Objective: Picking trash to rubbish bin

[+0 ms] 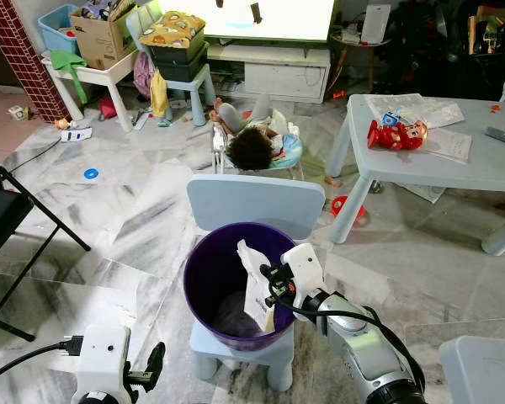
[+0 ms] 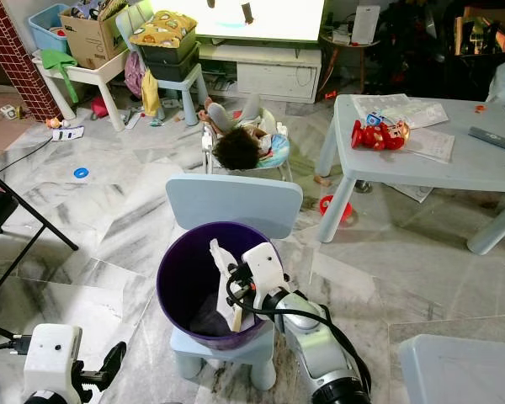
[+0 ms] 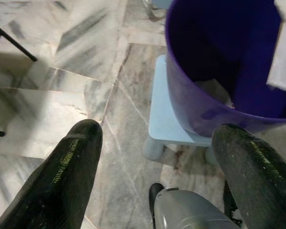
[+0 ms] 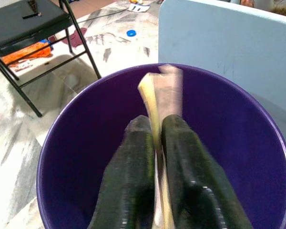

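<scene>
A purple bin (image 1: 204,278) stands on the seat of a small pale-blue chair (image 1: 244,202). My right gripper (image 1: 269,290) is over the bin's right rim, shut on a crumpled white and tan paper wrapper (image 1: 254,282) that hangs inside the bin's mouth. In the right wrist view the wrapper (image 4: 163,93) is pinched between the two black fingers (image 4: 181,157) above the bin's dark inside (image 4: 90,157). Some paper lies at the bin's bottom (image 3: 210,89). My left gripper (image 1: 154,368) hangs low at the front left, open, with nothing between its fingers (image 3: 69,167).
A person sits in a bouncer (image 1: 257,145) just behind the chair. A pale-blue table (image 1: 488,164) with red toys (image 1: 394,133) stands at right. A black folding chair (image 1: 4,219) is at left. Another pale-blue seat (image 1: 480,370) sits at front right. Marble floor (image 1: 109,210) lies open at left.
</scene>
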You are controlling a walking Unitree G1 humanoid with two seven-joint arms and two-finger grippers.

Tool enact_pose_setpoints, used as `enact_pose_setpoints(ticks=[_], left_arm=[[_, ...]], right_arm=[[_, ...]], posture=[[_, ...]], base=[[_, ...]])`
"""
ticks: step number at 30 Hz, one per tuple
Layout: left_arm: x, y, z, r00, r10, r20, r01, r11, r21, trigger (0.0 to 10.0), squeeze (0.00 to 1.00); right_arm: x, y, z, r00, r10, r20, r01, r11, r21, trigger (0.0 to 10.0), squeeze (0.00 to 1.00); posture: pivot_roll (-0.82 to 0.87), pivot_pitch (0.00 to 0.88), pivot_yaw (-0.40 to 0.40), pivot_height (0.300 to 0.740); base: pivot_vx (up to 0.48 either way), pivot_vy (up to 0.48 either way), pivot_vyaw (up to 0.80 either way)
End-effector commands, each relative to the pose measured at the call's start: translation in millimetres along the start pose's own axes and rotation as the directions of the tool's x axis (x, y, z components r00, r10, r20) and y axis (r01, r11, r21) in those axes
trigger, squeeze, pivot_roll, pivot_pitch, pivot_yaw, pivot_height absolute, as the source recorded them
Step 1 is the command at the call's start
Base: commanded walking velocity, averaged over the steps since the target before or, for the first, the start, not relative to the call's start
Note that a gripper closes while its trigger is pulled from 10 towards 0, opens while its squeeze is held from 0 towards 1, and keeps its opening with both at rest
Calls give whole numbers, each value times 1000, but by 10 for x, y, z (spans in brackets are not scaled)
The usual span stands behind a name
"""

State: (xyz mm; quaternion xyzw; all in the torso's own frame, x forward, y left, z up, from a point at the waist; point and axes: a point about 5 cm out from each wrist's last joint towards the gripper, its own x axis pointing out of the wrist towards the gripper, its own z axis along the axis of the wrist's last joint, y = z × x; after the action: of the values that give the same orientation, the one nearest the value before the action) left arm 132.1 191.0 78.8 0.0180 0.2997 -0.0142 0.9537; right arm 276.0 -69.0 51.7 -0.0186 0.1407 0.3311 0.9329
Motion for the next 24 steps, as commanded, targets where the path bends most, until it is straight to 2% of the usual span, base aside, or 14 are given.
enact_pose_setpoints(ticks=[1, 10, 16, 24], left_arm=[[-27, -8, 12, 1000, -15, -3, 15, 1000, 5, 10000, 0], [-23, -19, 1, 1000, -25, -15, 26, 1000, 8, 10000, 0], [35, 0, 41, 1000, -27, -10, 28, 999, 20, 10000, 0], [252, -59, 365, 989, -45, 138, 41, 998, 37, 10000, 0]], right_arm=[[-7, 38, 15, 1000, 17, 9, -17, 1000, -26, 10000, 1000], [-26, 56, -8, 1000, 16, 10, -15, 999, -32, 10000, 1000], [-37, 44, 15, 1000, 14, 26, -13, 999, -33, 10000, 1000], [-133, -182, 300, 985, -90, 144, 93, 995, -17, 10000, 1000]], posture=[[319, 76, -8, 740], [310, 75, -4, 740], [307, 74, -4, 740], [239, 31, -13, 740]], base=[[0, 0, 0], [0, 0, 0], [0, 0, 0], [0, 0, 0]])
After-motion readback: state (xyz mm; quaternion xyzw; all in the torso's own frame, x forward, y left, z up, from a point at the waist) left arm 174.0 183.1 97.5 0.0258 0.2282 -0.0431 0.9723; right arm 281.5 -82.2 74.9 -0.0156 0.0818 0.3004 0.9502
